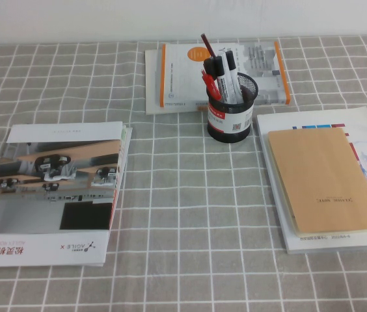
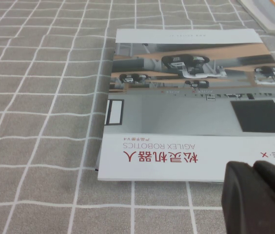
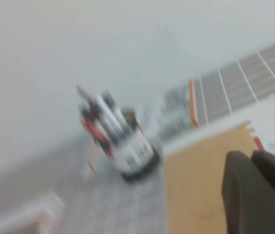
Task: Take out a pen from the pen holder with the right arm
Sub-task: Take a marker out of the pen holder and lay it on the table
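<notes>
Right claw [image 3: 253, 157], pinched together and empty, hangs short of the tan notebook [image 3: 201, 185], left claw [image 2: 254, 166], likewise together, short of the brochure [image 2: 176, 112]; pens [image 1: 226, 70] stand in the mesh pen holder [image 1: 230, 117] by the worktop's [image 1: 183, 195] far edge.

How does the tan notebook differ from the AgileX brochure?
The tan notebook is plain; the AgileX brochure carries photos and red print. The notebook rests on a white booklet, right side; the brochure lies on the left. The brochure looks larger. Both lie flat, untouched: the shut left gripper hovers by the brochure, the shut right gripper short of the notebook.
</notes>
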Robot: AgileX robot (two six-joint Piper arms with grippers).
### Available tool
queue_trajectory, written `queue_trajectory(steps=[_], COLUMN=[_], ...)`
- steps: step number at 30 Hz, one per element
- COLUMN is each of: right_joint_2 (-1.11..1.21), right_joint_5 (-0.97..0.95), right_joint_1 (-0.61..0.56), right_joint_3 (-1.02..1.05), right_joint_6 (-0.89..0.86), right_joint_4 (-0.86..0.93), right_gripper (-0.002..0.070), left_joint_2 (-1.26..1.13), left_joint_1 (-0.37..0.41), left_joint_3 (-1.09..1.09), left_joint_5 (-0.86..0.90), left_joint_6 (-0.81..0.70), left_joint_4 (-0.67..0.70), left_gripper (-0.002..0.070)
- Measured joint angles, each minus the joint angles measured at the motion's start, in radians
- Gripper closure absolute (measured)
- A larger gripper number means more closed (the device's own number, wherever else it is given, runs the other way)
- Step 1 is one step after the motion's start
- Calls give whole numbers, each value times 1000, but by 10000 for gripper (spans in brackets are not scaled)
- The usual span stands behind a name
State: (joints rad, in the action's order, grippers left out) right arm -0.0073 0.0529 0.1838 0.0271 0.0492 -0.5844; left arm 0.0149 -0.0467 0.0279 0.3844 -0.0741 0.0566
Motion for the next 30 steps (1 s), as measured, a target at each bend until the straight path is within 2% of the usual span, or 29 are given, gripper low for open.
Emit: queue_trajectory(steps=[3, 5, 13, 16, 21, 30], right_joint_2=[0, 0, 0, 0, 103, 565], right_joint_5=[-83, -110, -120, -62, 57, 348], right_joint_1=[0, 0, 0, 0, 0, 0], right_joint_3=[0, 0, 0, -20, -184, -548], right_joint_6=[0, 0, 0, 0, 51, 189], right_joint_4=[-181, -232, -267, -241, -209, -132], right_gripper=[691, 691, 691, 691, 691, 691], left_joint_2=[0, 0, 0, 0, 0, 0], left_joint_1=[0, 0, 0, 0, 0, 0], left_joint_3=[0, 0, 0, 0, 0, 0], left_joint_5=[0, 0, 0, 0, 0, 0], left_joint_6=[0, 0, 0, 0, 0, 0], left_joint_4=[0, 0, 0, 0, 0, 0], left_gripper=[678, 678, 678, 678, 678, 678])
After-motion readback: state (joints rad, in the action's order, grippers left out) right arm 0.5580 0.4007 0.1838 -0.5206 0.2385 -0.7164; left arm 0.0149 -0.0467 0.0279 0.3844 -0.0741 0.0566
